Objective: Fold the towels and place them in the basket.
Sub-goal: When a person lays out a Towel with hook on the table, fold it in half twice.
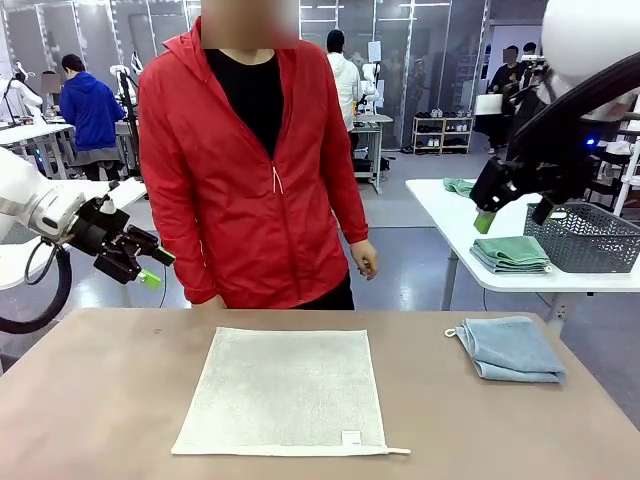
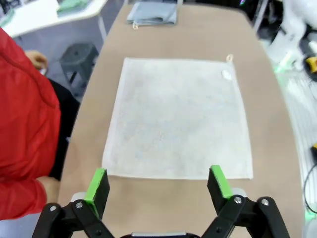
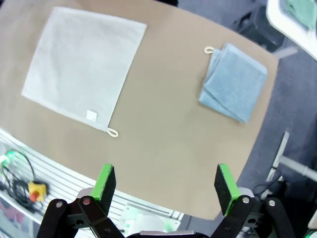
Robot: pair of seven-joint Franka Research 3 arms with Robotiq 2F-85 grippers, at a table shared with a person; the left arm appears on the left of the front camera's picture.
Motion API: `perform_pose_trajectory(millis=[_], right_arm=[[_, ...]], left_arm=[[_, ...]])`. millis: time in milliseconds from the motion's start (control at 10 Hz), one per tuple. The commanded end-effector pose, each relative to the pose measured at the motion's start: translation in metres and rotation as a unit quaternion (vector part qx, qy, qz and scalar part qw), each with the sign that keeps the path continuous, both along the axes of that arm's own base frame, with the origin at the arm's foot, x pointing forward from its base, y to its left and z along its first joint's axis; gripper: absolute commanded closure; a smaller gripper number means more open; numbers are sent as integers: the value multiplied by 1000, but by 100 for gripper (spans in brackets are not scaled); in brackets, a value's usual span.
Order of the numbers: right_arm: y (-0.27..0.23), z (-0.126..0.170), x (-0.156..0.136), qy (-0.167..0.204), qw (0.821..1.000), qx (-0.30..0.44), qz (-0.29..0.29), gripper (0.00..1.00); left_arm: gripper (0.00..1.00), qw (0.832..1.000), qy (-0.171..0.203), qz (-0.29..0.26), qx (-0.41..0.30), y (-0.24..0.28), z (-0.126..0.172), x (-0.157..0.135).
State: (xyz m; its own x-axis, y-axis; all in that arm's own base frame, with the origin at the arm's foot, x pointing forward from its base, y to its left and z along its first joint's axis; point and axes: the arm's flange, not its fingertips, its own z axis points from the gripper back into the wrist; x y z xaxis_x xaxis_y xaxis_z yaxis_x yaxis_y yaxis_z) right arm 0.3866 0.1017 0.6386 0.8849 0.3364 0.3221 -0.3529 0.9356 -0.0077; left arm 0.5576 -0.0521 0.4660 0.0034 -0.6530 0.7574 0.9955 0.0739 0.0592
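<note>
- Left gripper: jaws fully spread and nothing between the green pads. It is raised off the table at its left side and looks down on 1 edge of the cream towel.
- Right gripper: jaws wide apart and empty, held high above the right side of the table.
- Cream-white towel: spread flat in 1 layer at the middle of the table, with a small label and a loop at the near right corner.
  - Handling, as judged: light, limp terry that will sag when lifted and hold no crease by itself. The pile should not slip from the pads.
  - Hold, as judged: 2 corners of 1 edge, 1 per gripper, pinching the thin hem low against the table.
- Blue-grey towel: already folded into a compact pad on the right of the table, white loop at its far left corner, well apart from the cream towel.
  - Handling, as judged: the layers may splay unless pinched across the folded edge.
- Basket: dark grey lattice, standing on a white table behind at the right, well apart from both towels.
- Person: red jacket, standing at the far edge, hands off the towels.
</note>
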Motion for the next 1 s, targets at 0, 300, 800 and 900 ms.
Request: perform_pose_trajectory(millis=[0, 300, 800, 900], right_arm=[[28, 0, 8, 10, 990, -59, 126, 0], [83, -26, 15, 41, 945, -112, 303, 0], [147, -103, 35, 117, 875, -153, 445, 0], [150, -117, 36, 128, 857, -157, 475, 0]], left_arm=[[0, 994, 12, 39, 105, -46, 21, -31], [0, 968, 4, 43, 249, -123, 36, -75], [0, 925, -8, 20, 380, -164, 18, -137], [0, 919, -4, 11, 395, -162, 11, -145]])
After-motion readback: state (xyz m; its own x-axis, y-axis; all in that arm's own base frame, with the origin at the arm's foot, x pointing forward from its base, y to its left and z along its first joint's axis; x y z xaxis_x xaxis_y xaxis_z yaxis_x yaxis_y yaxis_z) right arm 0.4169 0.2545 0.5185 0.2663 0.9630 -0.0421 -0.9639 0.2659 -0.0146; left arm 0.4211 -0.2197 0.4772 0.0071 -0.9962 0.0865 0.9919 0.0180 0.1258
